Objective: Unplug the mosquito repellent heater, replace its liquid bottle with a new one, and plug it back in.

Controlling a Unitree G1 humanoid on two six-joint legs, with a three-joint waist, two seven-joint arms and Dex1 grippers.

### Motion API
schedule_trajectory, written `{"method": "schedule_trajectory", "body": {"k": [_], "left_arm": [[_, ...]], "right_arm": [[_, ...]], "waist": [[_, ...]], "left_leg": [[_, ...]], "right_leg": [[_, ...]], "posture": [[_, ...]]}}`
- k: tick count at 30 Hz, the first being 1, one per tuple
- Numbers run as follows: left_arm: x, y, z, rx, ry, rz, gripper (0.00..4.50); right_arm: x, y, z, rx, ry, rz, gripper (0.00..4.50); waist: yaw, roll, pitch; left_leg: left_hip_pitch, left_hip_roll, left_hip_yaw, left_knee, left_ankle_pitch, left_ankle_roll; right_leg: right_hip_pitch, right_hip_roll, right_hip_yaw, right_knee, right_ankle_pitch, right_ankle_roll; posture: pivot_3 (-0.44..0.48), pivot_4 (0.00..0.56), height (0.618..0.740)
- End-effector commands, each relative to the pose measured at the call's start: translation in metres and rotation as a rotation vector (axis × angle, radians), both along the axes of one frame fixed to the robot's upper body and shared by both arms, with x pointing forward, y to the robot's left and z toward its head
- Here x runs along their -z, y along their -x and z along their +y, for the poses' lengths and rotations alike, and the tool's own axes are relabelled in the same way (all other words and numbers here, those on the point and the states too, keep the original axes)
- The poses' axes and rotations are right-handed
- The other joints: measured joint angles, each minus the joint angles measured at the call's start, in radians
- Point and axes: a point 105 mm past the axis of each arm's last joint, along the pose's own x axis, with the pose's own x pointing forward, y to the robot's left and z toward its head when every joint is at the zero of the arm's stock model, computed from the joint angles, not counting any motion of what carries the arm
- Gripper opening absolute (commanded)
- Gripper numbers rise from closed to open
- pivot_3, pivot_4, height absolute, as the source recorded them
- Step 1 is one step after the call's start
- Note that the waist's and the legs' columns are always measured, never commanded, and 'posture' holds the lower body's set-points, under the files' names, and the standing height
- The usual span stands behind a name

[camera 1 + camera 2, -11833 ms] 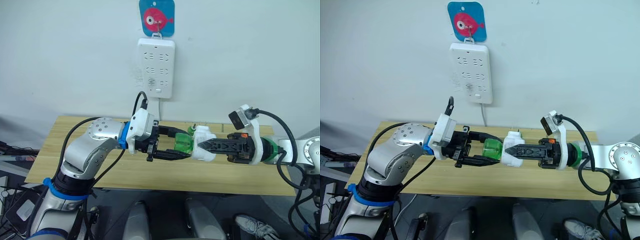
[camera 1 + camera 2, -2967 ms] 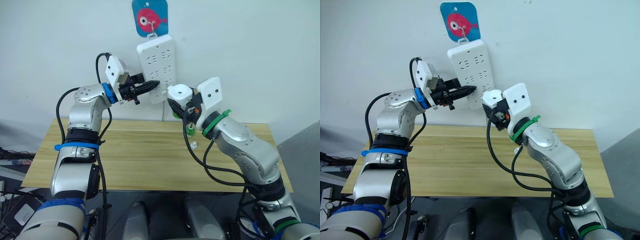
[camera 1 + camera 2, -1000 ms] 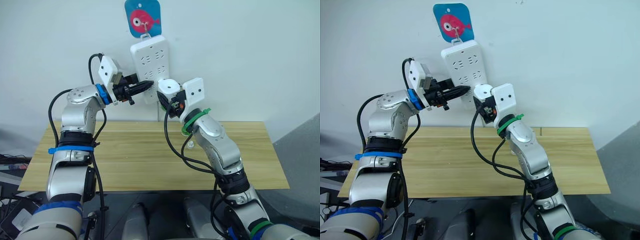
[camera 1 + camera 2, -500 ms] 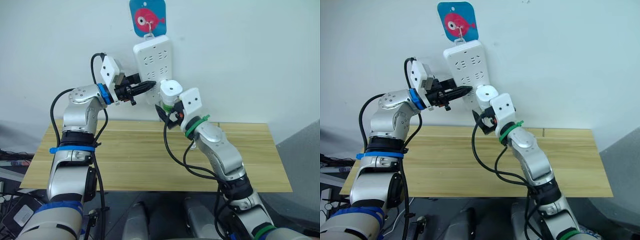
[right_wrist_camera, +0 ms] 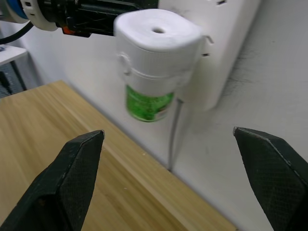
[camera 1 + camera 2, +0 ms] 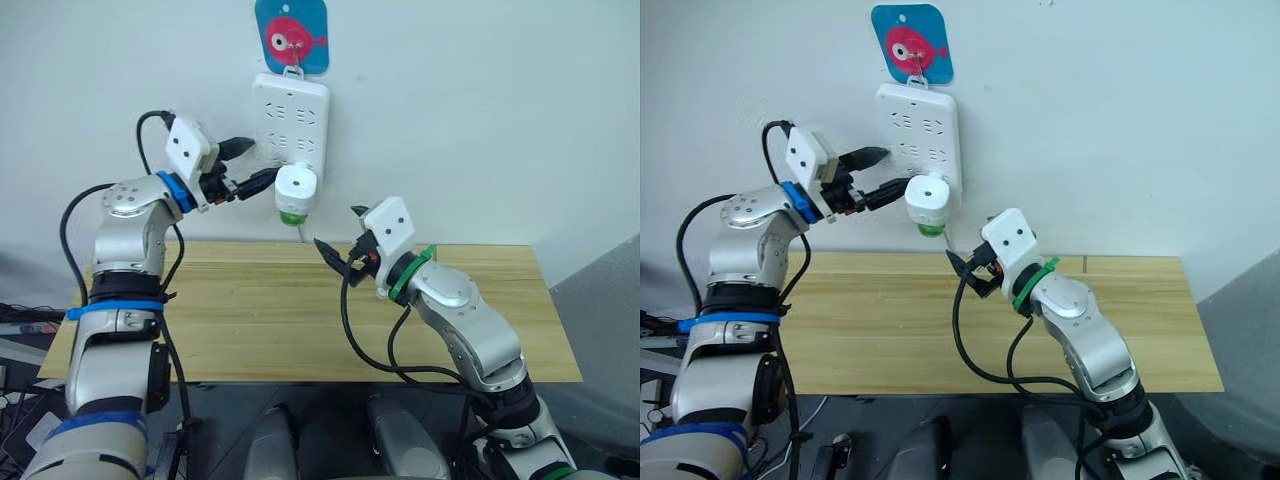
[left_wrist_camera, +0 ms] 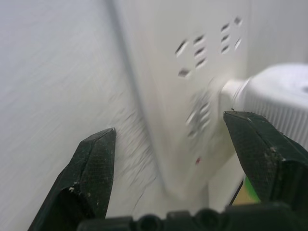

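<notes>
The heater [image 6: 296, 187] is seated in the strip [image 6: 289, 120], green bottle [image 5: 149, 102] beneath. Both the left gripper [image 6: 243, 165] and right gripper [image 6: 337, 253] are spread wide, holding nothing. It is judged light, rigid, smooth (best gripped across its white sides).

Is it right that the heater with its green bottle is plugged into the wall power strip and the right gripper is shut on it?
Not quite: the right gripper is open and clear of the mosquito repellent heater, as the right wrist view shows. The heater, with its green bottle, is plugged into the wall power strip.

No legible txt; fish pic on blue tag [image 6: 291, 34] above pwr strip [image 6: 290, 116]
</notes>
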Motion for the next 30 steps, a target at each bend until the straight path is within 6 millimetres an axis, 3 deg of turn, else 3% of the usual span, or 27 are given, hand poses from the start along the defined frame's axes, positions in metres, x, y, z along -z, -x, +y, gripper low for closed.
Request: {"method": "schedule_trajectory", "body": {"k": [1, 5, 11, 16, 30], "left_arm": [[-0.022, 0.011, 0.015, -0.037, -0.024, -0.073, 3.83], [0.0, 0.041, 0.013, 0.062, -0.136, 0.004, 3.86], [0.038, 0.108, -0.02, 0.27, -0.195, 0.176, 3.86], [0.037, 0.126, -0.035, 0.233, -0.117, 0.156, 3.86], [0.038, 0.13, -0.041, 0.162, -0.086, 0.136, 3.86]], "right_arm": [[-0.015, 0.014, 0.008, -0.082, -0.03, -0.055, 4.5], [-0.021, 0.022, 0.014, -0.151, -0.054, -0.063, 3.97], [-0.027, 0.014, 0.017, -0.146, -0.053, -0.101, 1.77], [-0.031, 0.003, 0.024, -0.128, -0.07, -0.112, 0.03], [-0.03, -0.02, 0.018, 0.001, -0.08, -0.11, 0.03]], "waist": [[0.001, 0.0, 0.0], [0.0, 0.0, 0.0], [0.006, 0.0, 0.0], [0.028, -0.001, 0.0], [0.056, -0.001, 0.0]], "left_leg": [[0.0, 0.0, 0.0, 0.0, 0.0, 0.0], [0.0, -0.001, 0.0, -0.001, 0.0, 0.0], [0.0, 0.0, 0.0, -0.003, 0.0, 0.0], [0.0, 0.0, 0.0, -0.001, 0.0, 0.0], [0.0, -0.001, 0.001, -0.001, 0.0, -0.001]], "right_leg": [[0.0, 0.0, 0.0, 0.0, 0.0, 0.0], [0.0, -0.002, 0.0, -0.001, 0.0, 0.0], [0.0, -0.003, -0.001, -0.001, 0.0, -0.001], [0.0, -0.002, 0.0, -0.001, -0.003, 0.003], [0.0, -0.003, 0.0, -0.002, 0.0, -0.001]], "posture": [[-0.138, 0.213, 0.718], [-0.114, 0.208, 0.718], [-0.077, 0.203, 0.718], [-0.057, 0.201, 0.718], [-0.035, 0.201, 0.718]]}}
